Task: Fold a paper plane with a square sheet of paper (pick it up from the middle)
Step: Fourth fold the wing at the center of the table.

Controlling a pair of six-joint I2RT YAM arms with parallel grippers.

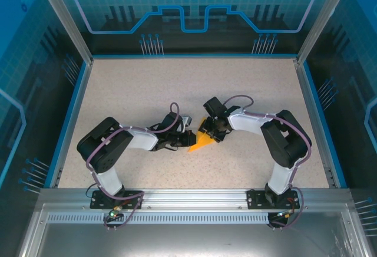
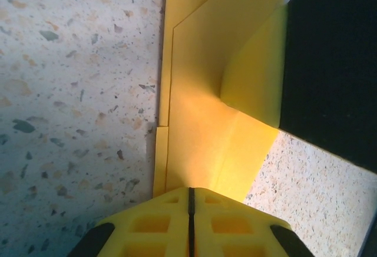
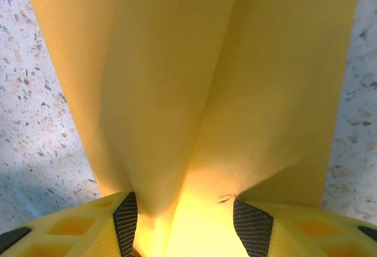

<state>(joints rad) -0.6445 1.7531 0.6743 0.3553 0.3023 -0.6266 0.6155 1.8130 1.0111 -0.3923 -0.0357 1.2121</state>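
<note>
The orange-yellow sheet of paper (image 1: 199,142) lies folded in layers at mid-table, showing as a pointed wedge between the two grippers. My left gripper (image 1: 186,137) is shut, its yellow fingertips (image 2: 171,210) meeting at the near edge of the flat folded paper (image 2: 200,104). My right gripper (image 1: 213,132) stands over the other end with its jaws apart. There the paper (image 3: 206,80) rises in two flaps with a centre crease between the black pads (image 3: 125,221). The pads stand apart over the paper. The right gripper's black body (image 2: 330,74) covers one corner of the paper.
The speckled beige table (image 1: 177,86) is bordered by a blue rim and aluminium frame posts (image 1: 62,15). A metal rail (image 1: 188,197) with both arm bases runs along the near edge. Bare tabletop surrounds the paper on all sides.
</note>
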